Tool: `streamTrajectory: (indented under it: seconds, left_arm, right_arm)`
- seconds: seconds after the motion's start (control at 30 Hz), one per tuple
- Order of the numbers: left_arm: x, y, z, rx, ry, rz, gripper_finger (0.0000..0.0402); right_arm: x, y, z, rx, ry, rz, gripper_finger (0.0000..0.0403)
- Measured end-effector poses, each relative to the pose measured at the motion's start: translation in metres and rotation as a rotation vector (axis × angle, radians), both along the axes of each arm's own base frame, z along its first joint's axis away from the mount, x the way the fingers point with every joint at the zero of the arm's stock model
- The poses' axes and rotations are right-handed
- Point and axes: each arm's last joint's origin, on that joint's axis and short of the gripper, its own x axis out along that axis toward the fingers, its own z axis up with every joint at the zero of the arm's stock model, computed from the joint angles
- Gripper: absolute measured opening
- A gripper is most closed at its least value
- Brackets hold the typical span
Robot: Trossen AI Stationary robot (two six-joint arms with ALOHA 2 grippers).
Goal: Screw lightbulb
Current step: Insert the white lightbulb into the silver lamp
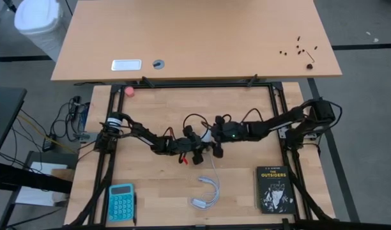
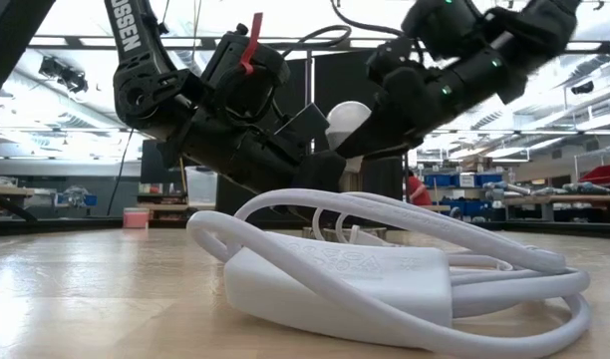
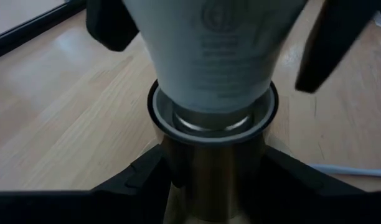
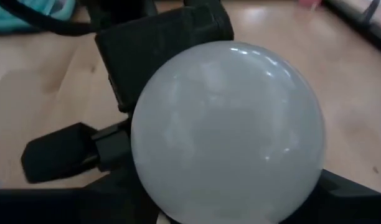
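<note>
Screwing step: right tool (image 4: 240,205) is part open around the lightbulb (image 4: 228,130) seated in the socket (image 3: 212,155), which left tool (image 3: 209,193) grasps; next, twist clockwise

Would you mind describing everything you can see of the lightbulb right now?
The lightbulb is white and pear-shaped: a smooth frosted globe narrowing to a neck with faint grey print. The neck sits in the ringed mouth of a brassy metal socket, which the left gripper holds; how far it is threaded in cannot be seen. It is held above the wooden table at mid-table, between both arms. The right gripper has its dark fingers around the globe.
</note>
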Motion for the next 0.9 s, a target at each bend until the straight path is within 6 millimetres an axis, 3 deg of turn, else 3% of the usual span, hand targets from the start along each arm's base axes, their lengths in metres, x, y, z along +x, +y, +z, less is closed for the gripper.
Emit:
streamTrajectory:
  seconds: [0.13,0.5,0.9]
  left_arm:
    - [0.000,0.000,0.000,0.000,0.001,0.000,0.0208]
    - [0.000,0.000,0.000,0.000,0.000,0.000,0.0208]
    - [0.000,0.000,0.000,0.000,-0.007,0.000,0.0208]
  right_arm:
    - [0.002,-0.006,0.010,0.031,0.060,0.040,0.0241]
    - [0.002,-0.012,0.009,0.049,0.067,0.122,0.0228]
    - [0.007,-0.014,0.000,0.080,0.072,0.092,0.0225]
